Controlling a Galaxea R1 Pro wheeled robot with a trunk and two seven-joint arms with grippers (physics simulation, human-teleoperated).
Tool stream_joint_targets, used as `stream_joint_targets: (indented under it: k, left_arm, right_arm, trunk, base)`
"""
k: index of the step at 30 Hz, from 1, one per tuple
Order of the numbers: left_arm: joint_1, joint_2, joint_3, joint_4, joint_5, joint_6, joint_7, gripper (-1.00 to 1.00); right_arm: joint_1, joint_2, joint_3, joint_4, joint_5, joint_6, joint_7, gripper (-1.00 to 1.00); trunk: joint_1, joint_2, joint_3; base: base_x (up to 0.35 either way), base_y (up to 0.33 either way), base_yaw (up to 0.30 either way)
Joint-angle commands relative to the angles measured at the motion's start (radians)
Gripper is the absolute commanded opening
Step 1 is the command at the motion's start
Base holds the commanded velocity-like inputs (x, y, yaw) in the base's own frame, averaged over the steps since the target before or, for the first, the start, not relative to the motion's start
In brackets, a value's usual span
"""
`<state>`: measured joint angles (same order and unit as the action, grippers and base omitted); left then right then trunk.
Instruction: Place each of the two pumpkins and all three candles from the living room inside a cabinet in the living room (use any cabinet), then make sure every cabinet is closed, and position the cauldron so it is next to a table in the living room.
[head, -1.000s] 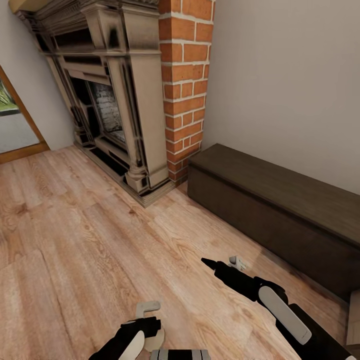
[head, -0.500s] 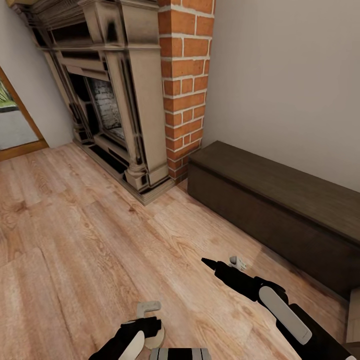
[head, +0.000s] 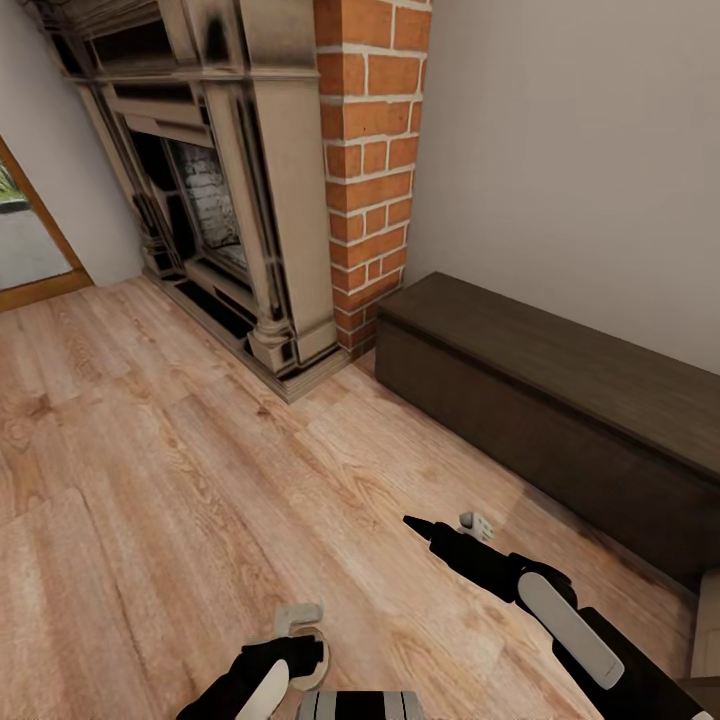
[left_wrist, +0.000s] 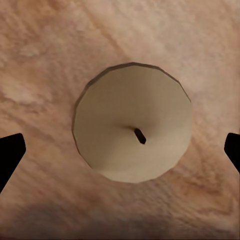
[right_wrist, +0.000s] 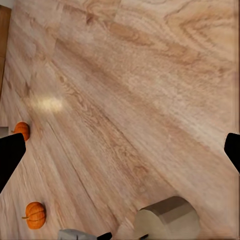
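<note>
A tan candle with a dark wick stands on the wooden floor, seen from straight above in the left wrist view. My left gripper hangs open over it, its black fingertips wide apart and clear of the wax. In the head view the left gripper sits over the candle's pale rim. My right gripper is open above bare floor, in front of the dark-brown cabinet, whose front is shut. Two orange pumpkins and the candle lie on the floor in the right wrist view.
A stone fireplace and a red brick column stand against the far wall, left of the cabinet. A doorway opens at far left. Wooden floor stretches between me and the fireplace.
The whole head view has shifted, with the fireplace sliding up and left, so the camera moved. The candle now sits further under the left gripper. Both arms hold their pose.
</note>
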<state>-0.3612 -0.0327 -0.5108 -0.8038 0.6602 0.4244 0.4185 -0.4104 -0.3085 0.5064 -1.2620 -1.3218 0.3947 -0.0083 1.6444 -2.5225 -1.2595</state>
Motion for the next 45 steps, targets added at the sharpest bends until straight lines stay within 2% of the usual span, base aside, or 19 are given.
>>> stream_joint_targets:
  k: [1, 22, 45]
  left_arm:
    - [-0.001, 0.001, -0.003, -0.002, 0.010, 0.002, 0.009, 1.00]
    - [-0.001, 0.001, -0.003, -0.002, 0.010, 0.004, 0.010, 1.00]
    - [-0.001, 0.002, -0.003, -0.002, 0.009, 0.002, 0.010, 1.00]
  right_arm:
    - [-0.001, -0.001, 0.001, 0.000, -0.005, 0.001, -0.001, 1.00]
    - [-0.001, -0.001, 0.001, -0.001, -0.005, 0.001, -0.002, 1.00]
    - [-0.001, -0.001, 0.001, -0.002, -0.005, 0.001, -0.002, 1.00]
  trunk:
    - [0.000, 0.000, -0.001]
    - [0.000, 0.000, 0.012]
    - [0.000, 0.000, 0.013]
  base:
    - [0.000, 0.000, 0.000]
    - [0.000, 0.000, -0.066]
    - [-0.031, 0.000, -0.003]
